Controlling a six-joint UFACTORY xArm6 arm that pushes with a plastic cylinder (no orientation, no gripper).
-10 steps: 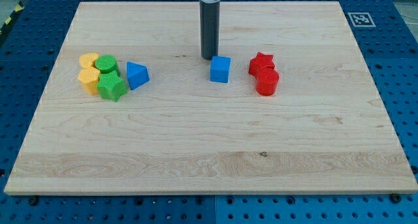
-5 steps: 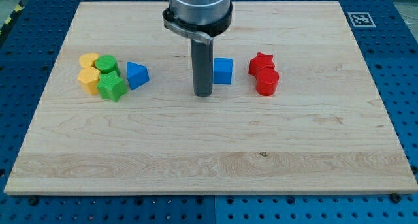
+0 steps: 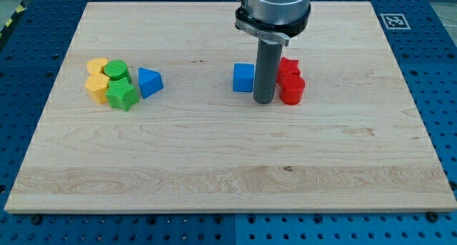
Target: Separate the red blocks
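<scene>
Two red blocks touch each other right of the board's middle: a red star (image 3: 289,67) above and a red cylinder (image 3: 293,90) below. My tip (image 3: 265,101) stands between the blue cube (image 3: 244,78) and the red cylinder, just left of the cylinder. The rod hides the left edge of the red star. I cannot tell whether the tip touches the cylinder.
At the view's left is a cluster: two yellow blocks (image 3: 96,79), a green cylinder (image 3: 116,71), a green star (image 3: 123,95) and a blue triangular block (image 3: 149,81). The wooden board (image 3: 228,166) lies on a blue perforated table. A marker tag (image 3: 394,20) sits at the top right corner.
My tip moved from above-left of the blue cube, down around its left side, then right to between the cube and the red blocks. The blue cube shifted slightly.
</scene>
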